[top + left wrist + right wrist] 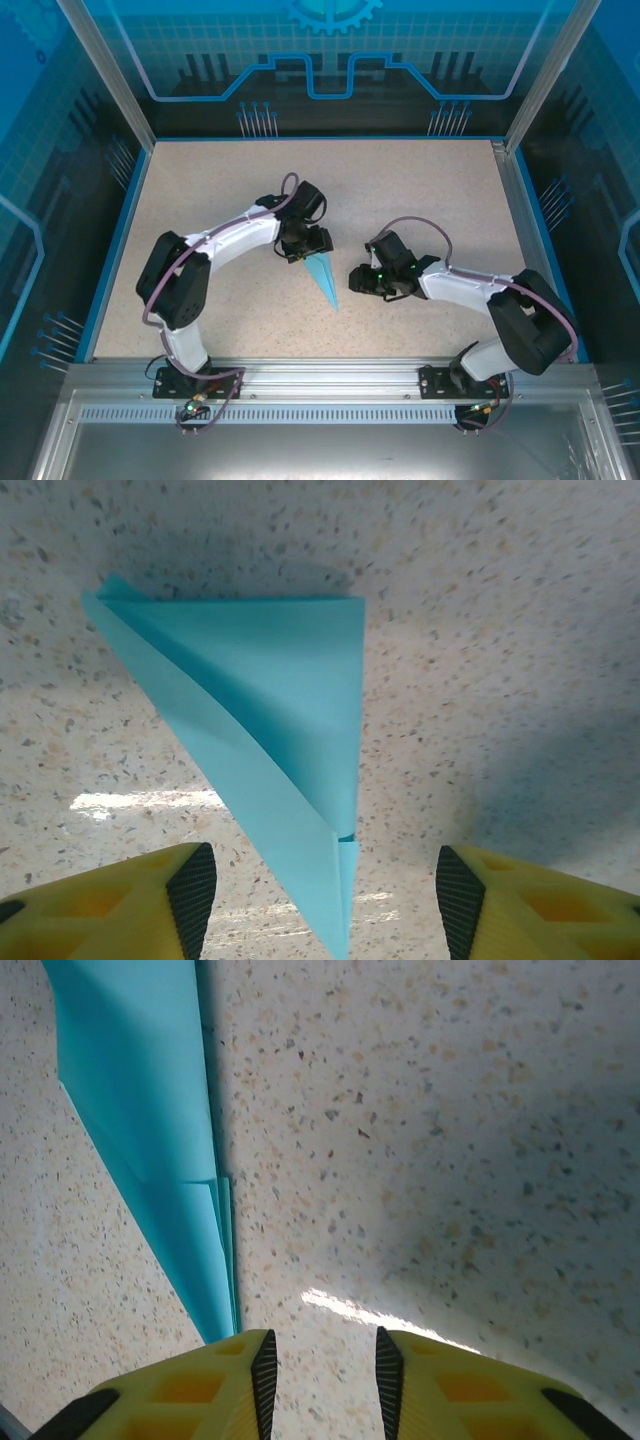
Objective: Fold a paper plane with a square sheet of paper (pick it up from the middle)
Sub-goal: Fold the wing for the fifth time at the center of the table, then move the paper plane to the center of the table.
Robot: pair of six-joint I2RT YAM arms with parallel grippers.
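The square sheet of paper lies folded into a slim cyan paper plane (322,275) on the speckled table, its tip pointing toward the near edge. My left gripper (303,252) hovers over the plane's wide end. In the left wrist view the paper plane (270,730) runs down between the fingers (195,895), which stand wide apart and clear of it, so my left gripper (325,900) is open. My right gripper (358,280) sits just right of the tip. In the right wrist view the plane (150,1140) lies left of the jaws, and my right gripper (322,1380) is open over bare table.
The speckled tabletop (440,190) is ringed by a blue rim and aluminium frame posts (105,70). A metal rail (330,375) with both arm bases runs along the near edge.
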